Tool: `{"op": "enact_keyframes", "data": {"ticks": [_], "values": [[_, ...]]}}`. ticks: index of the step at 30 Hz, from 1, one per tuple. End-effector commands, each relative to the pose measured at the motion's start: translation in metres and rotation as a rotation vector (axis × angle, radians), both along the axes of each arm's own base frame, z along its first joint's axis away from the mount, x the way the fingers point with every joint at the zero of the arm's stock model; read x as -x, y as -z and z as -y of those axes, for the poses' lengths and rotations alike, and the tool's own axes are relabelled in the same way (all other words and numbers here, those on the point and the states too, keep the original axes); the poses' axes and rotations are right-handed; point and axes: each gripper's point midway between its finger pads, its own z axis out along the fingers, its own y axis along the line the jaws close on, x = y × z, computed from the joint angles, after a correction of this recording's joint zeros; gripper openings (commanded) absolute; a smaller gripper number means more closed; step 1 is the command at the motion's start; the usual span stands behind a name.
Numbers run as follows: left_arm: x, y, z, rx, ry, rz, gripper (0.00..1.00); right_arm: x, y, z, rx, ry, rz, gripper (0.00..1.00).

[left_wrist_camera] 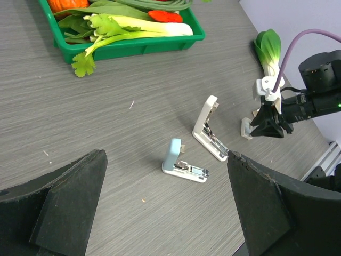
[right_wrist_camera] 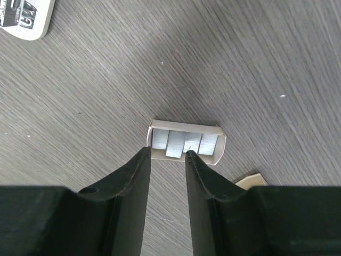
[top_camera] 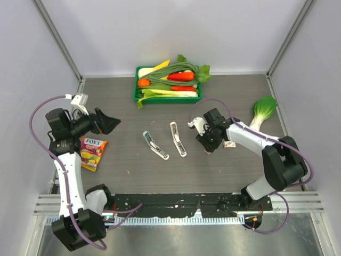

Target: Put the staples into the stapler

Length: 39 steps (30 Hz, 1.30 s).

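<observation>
The staples show in the right wrist view as an open whitish tray [right_wrist_camera: 185, 141] holding several silver strips; its printed sleeve [right_wrist_camera: 21, 16] lies apart at the lower right. My right gripper [right_wrist_camera: 167, 154] is narrowly open, its tips at the tray's near edge, one strip's end between them. From above, it [top_camera: 206, 145] sits right of the white stapler [top_camera: 177, 138], with the sleeve [top_camera: 230, 144] beside it. A light blue stapler [top_camera: 155, 145] lies hinged open further left. My left gripper [top_camera: 111, 124] is wide open and empty, hovering left of both staplers [left_wrist_camera: 184, 162].
A green tray [top_camera: 137, 85] of vegetables stands at the back centre. A bok choy [top_camera: 262, 112] lies at the right. A colourful candy bag [top_camera: 93, 152] lies by the left arm. The sleeve's beige end [right_wrist_camera: 250, 181] lies beside my right finger.
</observation>
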Motion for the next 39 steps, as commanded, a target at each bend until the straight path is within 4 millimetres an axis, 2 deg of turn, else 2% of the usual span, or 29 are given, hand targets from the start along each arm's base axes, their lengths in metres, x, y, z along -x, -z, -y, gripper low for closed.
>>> {"op": "enact_keyframes", "data": {"ticks": [1,9,22,30,36,39], "values": [[0.002,-0.010,0.003,-0.015,0.018,0.060,1.00,-0.006,0.002,-0.001,0.006,-0.004,0.003,0.37],[0.002,-0.009,0.003,-0.016,0.017,0.058,1.00,-0.011,0.011,-0.003,0.013,-0.001,0.000,0.35],[0.000,-0.007,0.002,-0.014,0.015,0.052,1.00,-0.021,0.007,-0.004,0.010,0.008,0.048,0.34],[0.001,-0.007,0.002,-0.015,0.015,0.054,1.00,-0.016,0.016,-0.003,0.019,0.007,0.015,0.26],[0.001,-0.007,0.002,-0.014,0.015,0.052,1.00,-0.016,0.014,-0.002,0.018,0.011,0.017,0.19],[0.001,-0.006,0.002,-0.014,0.012,0.050,1.00,-0.018,0.006,-0.004,0.002,0.015,0.039,0.14]]}}
